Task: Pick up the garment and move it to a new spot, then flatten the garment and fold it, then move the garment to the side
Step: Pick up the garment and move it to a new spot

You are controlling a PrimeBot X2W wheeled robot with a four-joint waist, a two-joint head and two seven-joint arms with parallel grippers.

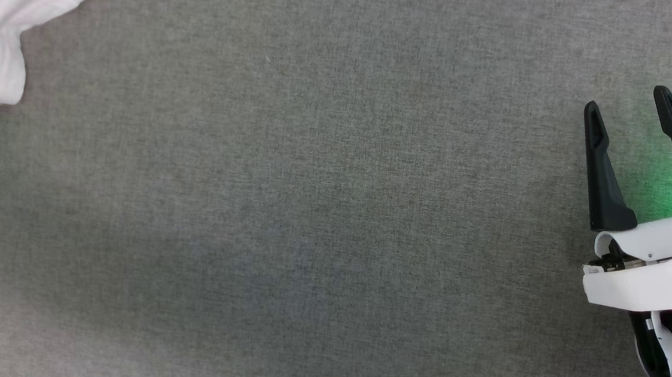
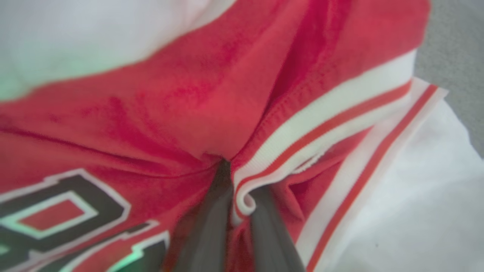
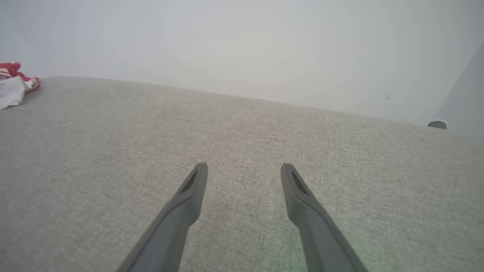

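The garment [image 1: 7, 19], a red jersey with white sleeves, lies crumpled at the head view's upper left edge, with mostly a white sleeve showing there. In the left wrist view the garment [image 2: 211, 94] is very close, with red cloth, striped trim and black white-edged lettering. My left gripper [image 2: 242, 181] is shut on a fold of the striped trim, which curls between the two fingers. My right gripper [image 1: 628, 99] hovers open over bare cloth surface at the right, far from the garment. Seen from the right wrist, the right gripper [image 3: 245, 166] has nothing between its fingers and the garment [image 3: 15, 81] is a small heap at the far left.
A wide grey fabric surface [image 1: 310, 210] spreads between the garment and my right gripper. In the right wrist view its far edge [image 3: 264, 100] meets a white wall, and a small grey rounded thing [image 3: 438, 124] sits past that edge at the right.
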